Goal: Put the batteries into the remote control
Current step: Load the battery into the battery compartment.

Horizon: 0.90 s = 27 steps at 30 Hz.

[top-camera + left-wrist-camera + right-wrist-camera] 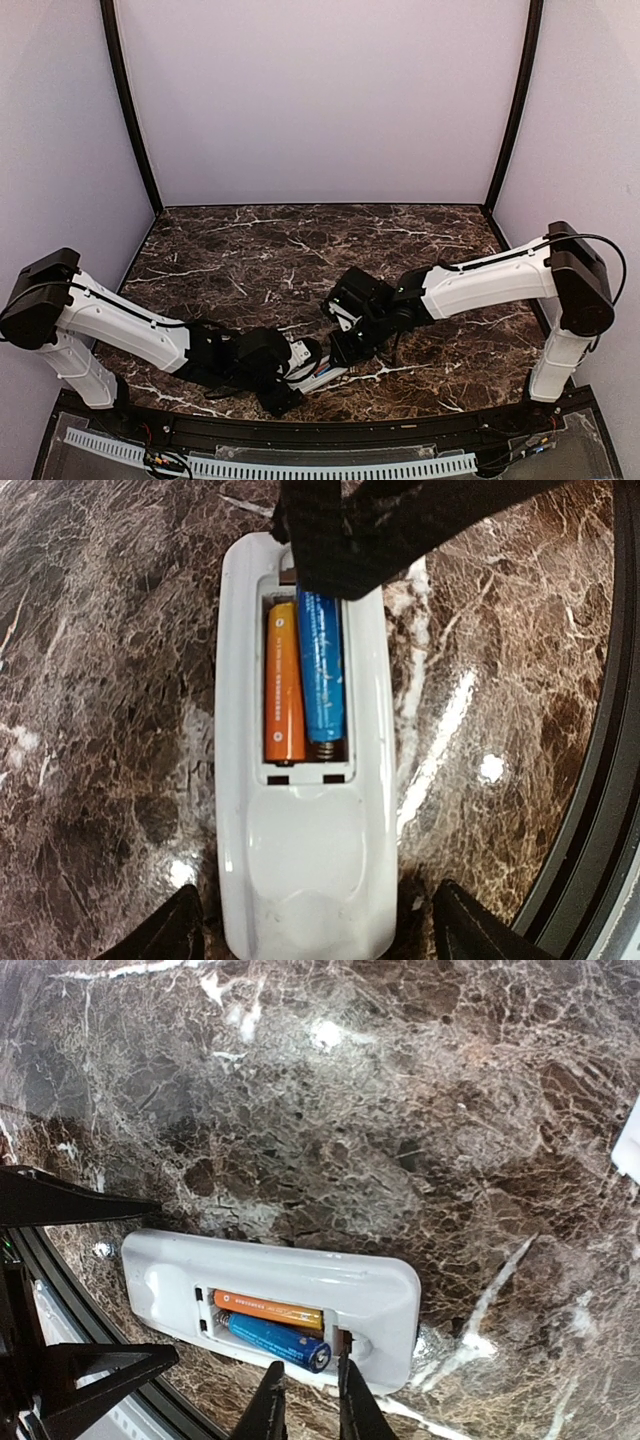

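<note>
While seating the second cell, hovering the right fingers [272, 1405], nearly clenched and grasping nothing, at the twelve o'clock end of the blue battery [322, 670] in the left wrist view, beside the orange battery [283, 685], both lying in the open compartment [305, 775] of the remote control [300, 860], resting back-up on the surface [420, 250] near six o'clock of the overhead view. Standing the left fingers [175, 930] released and wide, flanking the remote's six o'clock end without clearly touching. Judging loading as nearly finishing, likely needing next a light downward press, settling the blue cell flat against its spring, then lifting clear.
</note>
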Each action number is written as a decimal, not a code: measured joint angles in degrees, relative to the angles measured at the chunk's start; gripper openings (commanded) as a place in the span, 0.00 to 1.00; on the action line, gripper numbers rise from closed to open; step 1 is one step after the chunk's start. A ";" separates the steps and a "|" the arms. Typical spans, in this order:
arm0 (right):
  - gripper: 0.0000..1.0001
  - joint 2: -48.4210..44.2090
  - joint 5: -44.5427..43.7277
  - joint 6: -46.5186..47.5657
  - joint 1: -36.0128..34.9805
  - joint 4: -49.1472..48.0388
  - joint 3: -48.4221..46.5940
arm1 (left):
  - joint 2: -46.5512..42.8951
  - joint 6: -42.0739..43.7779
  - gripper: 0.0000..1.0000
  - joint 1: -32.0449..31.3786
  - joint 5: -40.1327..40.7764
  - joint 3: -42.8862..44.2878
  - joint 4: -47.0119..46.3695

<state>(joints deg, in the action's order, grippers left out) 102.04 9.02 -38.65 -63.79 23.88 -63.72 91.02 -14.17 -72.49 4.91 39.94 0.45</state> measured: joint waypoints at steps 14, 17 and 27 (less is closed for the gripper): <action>0.22 -2.51 1.90 0.98 1.68 -0.28 0.92 | -1.68 -2.19 0.63 0.33 -0.11 -1.70 -0.17; 0.22 -2.38 2.58 1.20 1.90 -1.01 1.20 | -1.84 -2.49 0.62 0.33 -0.33 -1.86 -0.15; 0.14 -0.28 4.17 2.03 1.99 -2.05 1.20 | 0.66 -2.32 0.51 0.33 -1.31 0.31 -0.81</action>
<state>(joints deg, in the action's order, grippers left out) 101.75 13.19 -36.62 -61.80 21.82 -62.52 91.68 -16.49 -72.16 3.60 40.25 -0.36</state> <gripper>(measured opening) 0.188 0.534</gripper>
